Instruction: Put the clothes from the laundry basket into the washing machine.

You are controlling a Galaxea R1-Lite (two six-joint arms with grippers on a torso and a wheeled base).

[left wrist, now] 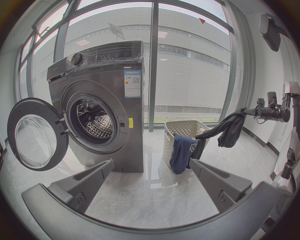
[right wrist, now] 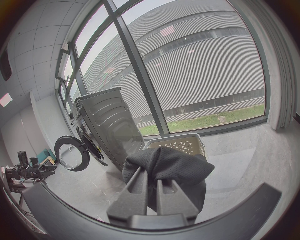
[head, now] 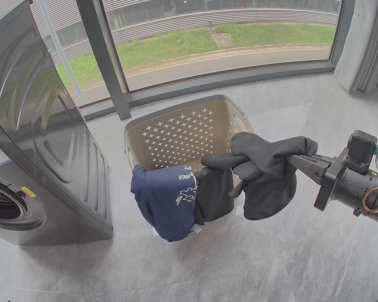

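The washing machine (left wrist: 93, 72) stood on the floor (head: 216, 271) on the robot's left, its round door (left wrist: 36, 137) swung fully aside so that the drum opening (left wrist: 93, 120) was exposed and ready to take a load. Just beside the machine, near the window, sat the laundry basket (head: 182, 134), close enough, by my reckoning, that a garment would need only a short carry across. A dark grey garment (head: 270, 165) hung in the air at the basket's right front corner, bunched over the right pincer (right wrist: 151, 176), whose fingers were pressed together on a fold of the cloth; the bulk sagged beneath the grip, and one long end trailed back toward the rim, though I could not tell whether it touched anything there. That hold looked like the lift-out step of the task, with the carry to the drum not yet done. A navy garment (head: 166, 204) was draped over the basket's front rim and hung down the outside, and a second dark piece (head: 214, 196) hung next to it, both awaiting their turn. The left pincer (left wrist: 151, 162) was low, well apart from the basket, its fingers spread and empty, facing the open drum.
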